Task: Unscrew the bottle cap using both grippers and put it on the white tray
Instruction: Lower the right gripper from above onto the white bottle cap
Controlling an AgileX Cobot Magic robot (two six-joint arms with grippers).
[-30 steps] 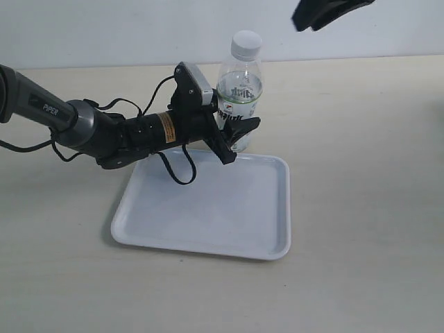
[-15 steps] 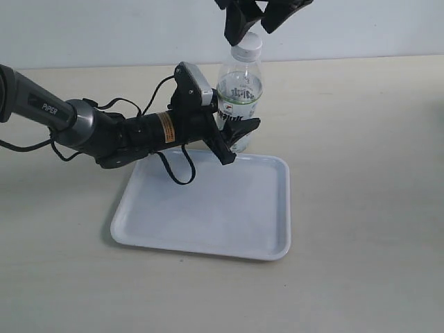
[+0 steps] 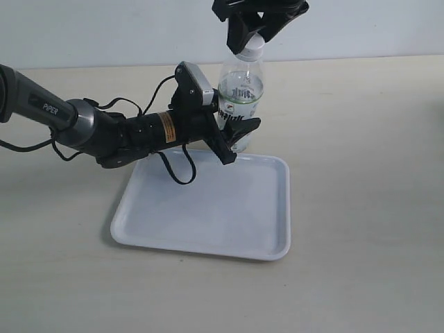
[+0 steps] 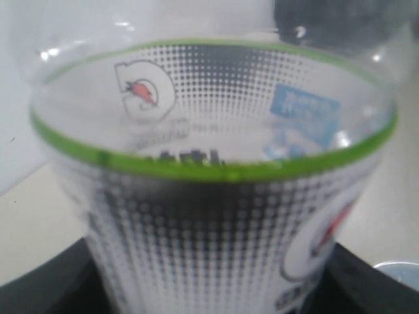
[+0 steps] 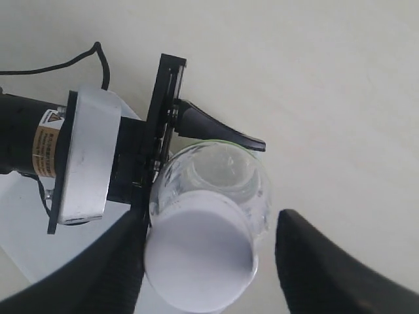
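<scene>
Bottle cap [image 5: 196,258] now inside right gripper [image 3: 251,40], left gripper [image 3: 239,139] still holding bottle [image 3: 241,87]

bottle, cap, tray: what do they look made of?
Bottle: clear thin plastic, glossy; you can see through it, and it has a printed film label.
Cap: opaque white plastic, matte-looking.
Tray: white, probably plastic; smooth with a soft sheen and a moulded rim.

White bottle cap [image 5: 200,261]; bottle [image 3: 240,94] label green-edged, dotted; white tray [image 3: 208,215].
</scene>
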